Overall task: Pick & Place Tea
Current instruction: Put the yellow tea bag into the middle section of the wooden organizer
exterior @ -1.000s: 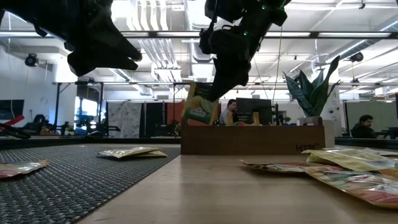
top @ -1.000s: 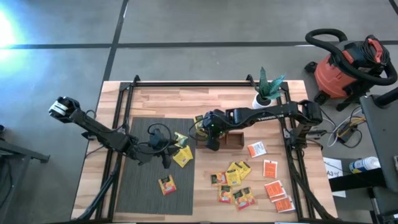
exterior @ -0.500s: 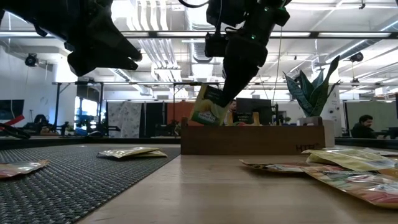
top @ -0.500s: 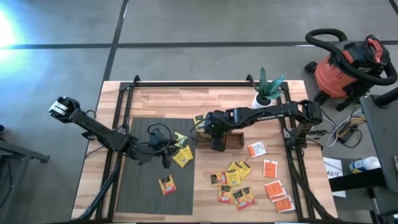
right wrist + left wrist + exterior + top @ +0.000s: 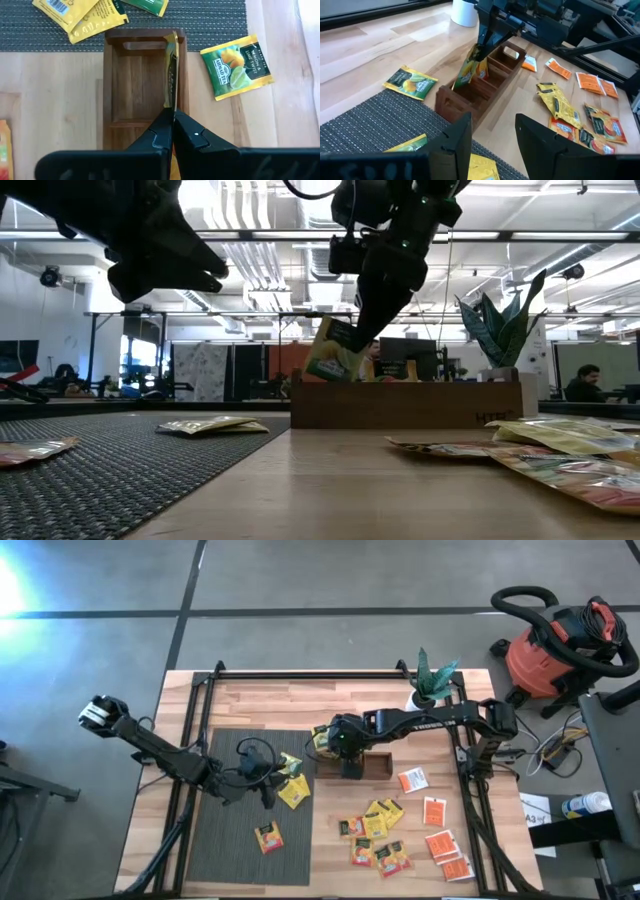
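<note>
Right gripper point(image 5: 171, 116) was clamped on a yellow-green tea sachet point(image 5: 170, 75), held edge-down over the end compartment of the wooden tray point(image 5: 112, 90). Left gripper point(image 5: 492, 132) hung spread and empty above the dark mat point(image 5: 230, 830).
</note>
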Controlling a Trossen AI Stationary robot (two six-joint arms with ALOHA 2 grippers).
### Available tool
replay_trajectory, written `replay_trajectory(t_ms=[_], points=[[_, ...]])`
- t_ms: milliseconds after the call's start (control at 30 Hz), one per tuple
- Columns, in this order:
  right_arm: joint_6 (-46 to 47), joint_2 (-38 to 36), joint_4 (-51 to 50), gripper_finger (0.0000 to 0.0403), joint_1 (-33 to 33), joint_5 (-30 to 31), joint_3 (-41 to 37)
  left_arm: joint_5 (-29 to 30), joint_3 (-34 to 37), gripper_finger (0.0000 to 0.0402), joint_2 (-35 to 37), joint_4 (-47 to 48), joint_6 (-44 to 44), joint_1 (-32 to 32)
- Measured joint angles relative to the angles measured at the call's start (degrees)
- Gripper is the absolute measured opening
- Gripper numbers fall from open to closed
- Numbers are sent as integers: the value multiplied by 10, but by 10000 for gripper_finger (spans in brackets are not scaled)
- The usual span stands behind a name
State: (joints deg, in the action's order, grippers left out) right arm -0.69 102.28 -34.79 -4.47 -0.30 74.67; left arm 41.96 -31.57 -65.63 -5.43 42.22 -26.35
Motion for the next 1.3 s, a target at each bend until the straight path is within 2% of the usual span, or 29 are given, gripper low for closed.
replay_trajectory(t_ms=[300,567,767,1167,1300], points=[[5,23,4,9,-1,-45,0,2,0,145,0,0,0,0],[20,37,5,9,-2,-12,25,2,0,145,0,1,1,0],[25,40,-21,9,-14,-41,37,1,0,145,0,5,1,0],[49,59,-2,10,-16,-43,37,1,0,145,0,16,0,0],[67,60,3,27,-16,-37,37,1,0,145,0,17,0,0]])
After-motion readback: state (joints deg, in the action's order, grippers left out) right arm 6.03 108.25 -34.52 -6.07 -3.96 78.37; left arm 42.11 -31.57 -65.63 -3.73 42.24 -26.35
